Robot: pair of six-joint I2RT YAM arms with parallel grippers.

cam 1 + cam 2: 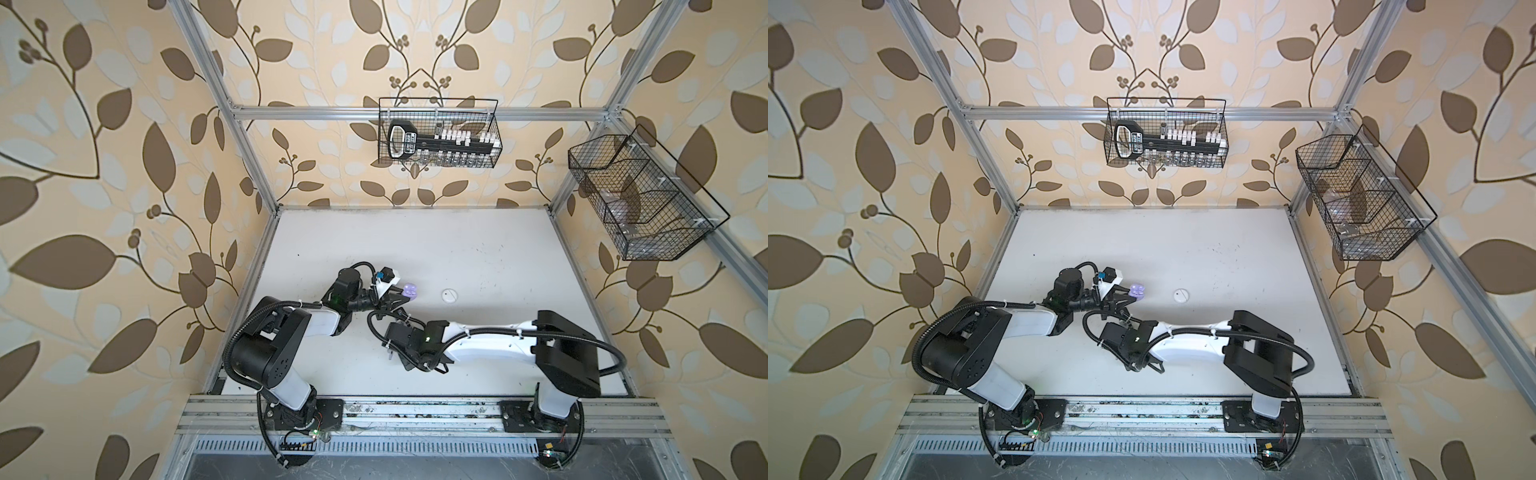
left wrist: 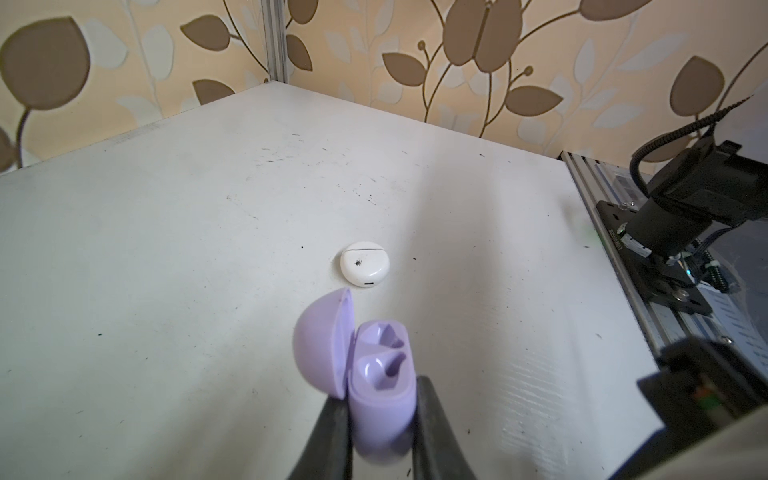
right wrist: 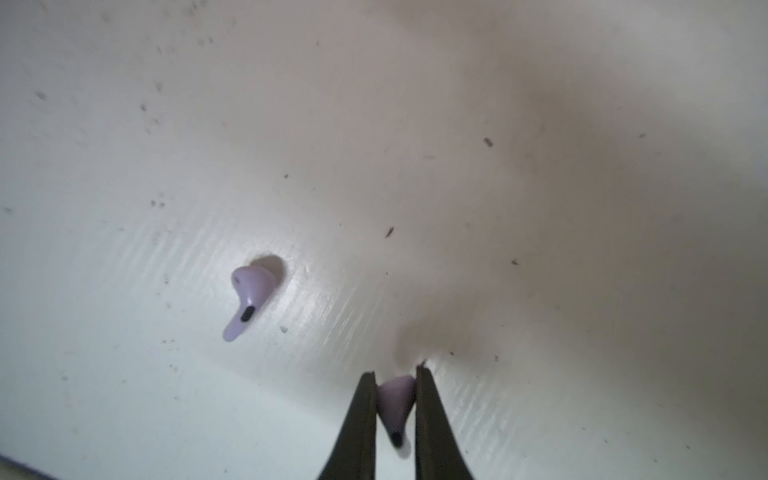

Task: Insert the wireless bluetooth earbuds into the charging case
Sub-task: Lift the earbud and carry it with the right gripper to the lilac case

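Note:
My left gripper point(image 2: 380, 388) is shut on the base of the lilac charging case point(image 2: 384, 374), whose lid point(image 2: 322, 345) stands open. Both of its sockets look empty. In both top views the case point(image 1: 410, 289) point(image 1: 1137, 289) sits left of the table's middle. My right gripper point(image 3: 395, 372) is shut on a lilac earbud point(image 3: 397, 399), pinched between the fingers just above the white table, stem pointing back toward the wrist. Another lilac earbud point(image 3: 249, 299) lies loose on the table beside it. The white earbuds are out of view.
A closed round white case point(image 2: 365, 268) point(image 1: 449, 295) lies on the white table point(image 1: 457, 249) just beyond the lilac case. Wire baskets hang on the back wall point(image 1: 438, 133) and the right wall point(image 1: 640, 199). An aluminium rail point(image 1: 415, 415) runs along the front edge.

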